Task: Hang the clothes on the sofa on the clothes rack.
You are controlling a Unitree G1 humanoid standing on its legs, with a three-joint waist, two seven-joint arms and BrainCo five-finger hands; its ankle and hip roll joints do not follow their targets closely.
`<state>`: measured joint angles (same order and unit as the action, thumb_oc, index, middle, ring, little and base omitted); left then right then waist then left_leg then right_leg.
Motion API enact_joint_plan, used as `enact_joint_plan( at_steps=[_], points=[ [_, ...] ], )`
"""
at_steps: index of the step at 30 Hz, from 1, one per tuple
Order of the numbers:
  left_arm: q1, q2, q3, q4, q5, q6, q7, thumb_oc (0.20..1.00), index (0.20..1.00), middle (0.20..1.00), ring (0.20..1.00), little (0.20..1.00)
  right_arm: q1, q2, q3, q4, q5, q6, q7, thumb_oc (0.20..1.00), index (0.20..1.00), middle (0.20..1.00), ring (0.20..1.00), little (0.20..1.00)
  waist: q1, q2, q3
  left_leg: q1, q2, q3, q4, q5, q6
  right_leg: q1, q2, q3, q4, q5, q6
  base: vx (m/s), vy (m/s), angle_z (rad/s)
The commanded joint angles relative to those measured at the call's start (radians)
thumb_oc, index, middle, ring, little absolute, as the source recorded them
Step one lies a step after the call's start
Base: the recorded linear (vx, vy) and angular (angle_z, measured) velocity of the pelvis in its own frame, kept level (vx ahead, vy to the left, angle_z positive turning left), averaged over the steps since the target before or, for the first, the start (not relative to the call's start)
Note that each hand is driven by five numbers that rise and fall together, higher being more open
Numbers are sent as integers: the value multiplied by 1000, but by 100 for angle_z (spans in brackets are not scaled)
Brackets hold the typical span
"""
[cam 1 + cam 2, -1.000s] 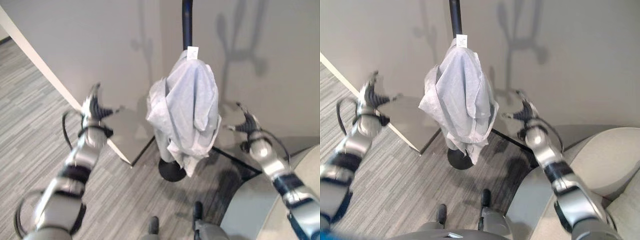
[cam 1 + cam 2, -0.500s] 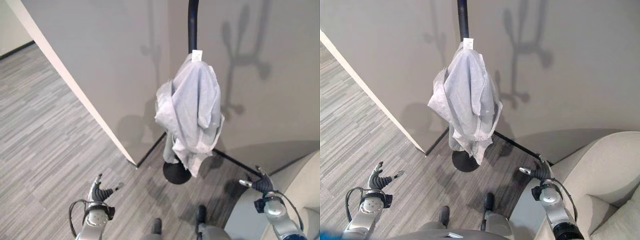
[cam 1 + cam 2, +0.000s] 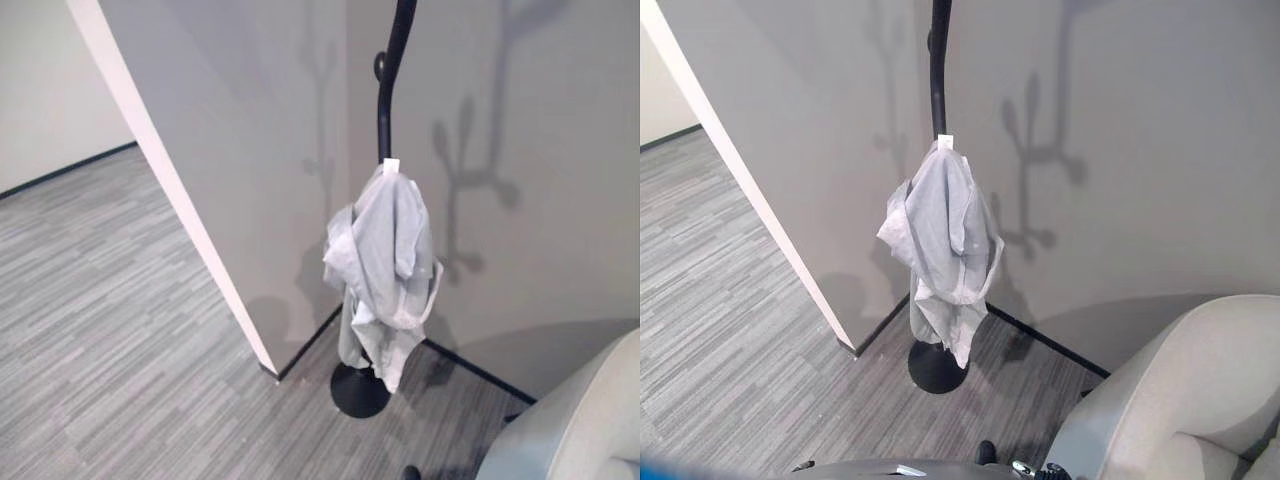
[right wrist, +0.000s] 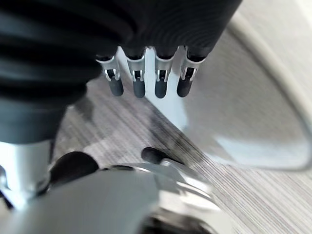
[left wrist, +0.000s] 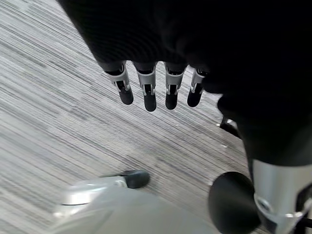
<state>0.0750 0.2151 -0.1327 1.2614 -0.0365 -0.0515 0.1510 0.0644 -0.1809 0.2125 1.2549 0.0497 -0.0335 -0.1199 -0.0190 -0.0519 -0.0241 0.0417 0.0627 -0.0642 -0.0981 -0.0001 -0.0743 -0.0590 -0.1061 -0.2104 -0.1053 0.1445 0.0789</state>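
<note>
- Far left: grey striped carpet floor (image 3: 110, 330), running up to a white wall corner (image 3: 190, 215) that juts toward the camera.
- Left robot hand (image 5: 156, 85): seen in its wrist view, hanging above the carpet, fingers (image 5: 147, 95) straight in a row, spread relaxed, holding nothing.
- Centre: black clothes rack (image 3: 385, 110) standing in the wall corner, round black base (image 3: 358, 390) on the floor, one knobbed peg visible near the upper pole.
- Light grey shirt (image 3: 385, 270) hung on the rack, bunched and draped down the pole, white neck label (image 3: 391, 166) at the top against the pole, lower hem ending just above the base.
- Shirt apart from both robot hands; not touching floor or sofa.
- Rack shadow cast on the grey wall (image 3: 1120, 150) to the right of the pole.
- Black skirting strip along the wall foot, running from the rack base toward the right.
- Lower right: light beige sofa (image 3: 1180, 390), rounded arm nearest the rack, well apart from the shirt.
- Right robot hand (image 4: 146, 80): seen in its wrist view, beside the sofa edge and above the carpet, fingers (image 4: 162, 87) straight and loose, empty.
</note>
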Motion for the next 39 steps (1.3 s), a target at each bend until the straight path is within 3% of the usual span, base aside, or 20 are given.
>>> enact_joint_plan(
  at_steps=[1, 21, 39],
  points=[
    [-89, 18, -15, -27, -14, -18, -5, 1000, 1000, 1000, 1000, 1000, -68, -35, 17, -43, 38, -14, 8, 1000, 1000, 1000, 1000, 1000, 21, 15, 79, 8, 0, 42, 18, -58, -3, 108, -73, 2, 18, -141, 127, 0, 0, 0],
    [-95, 11, -72, 6, 66, -16, -11, 1000, 1000, 1000, 1000, 1000, -66, -24, 51, -55, 39, -18, 14, 1000, 1000, 1000, 1000, 1000, 19, 20, 62, 20, 0, 51, 19, -64, 0, 111, -72, 2, 18, -142, 125, 1, 1, -1],
    [-99, 14, -80, -8, 32, -29, -37, 1000, 1000, 1000, 1000, 1000, -64, -24, 61, -66, 49, -22, 18, 1000, 1000, 1000, 1000, 1000, 17, 17, 62, 17, 1, 57, 18, -63, -3, 107, -70, 0, 18, -140, 125, 0, 0, 0]
  ],
)
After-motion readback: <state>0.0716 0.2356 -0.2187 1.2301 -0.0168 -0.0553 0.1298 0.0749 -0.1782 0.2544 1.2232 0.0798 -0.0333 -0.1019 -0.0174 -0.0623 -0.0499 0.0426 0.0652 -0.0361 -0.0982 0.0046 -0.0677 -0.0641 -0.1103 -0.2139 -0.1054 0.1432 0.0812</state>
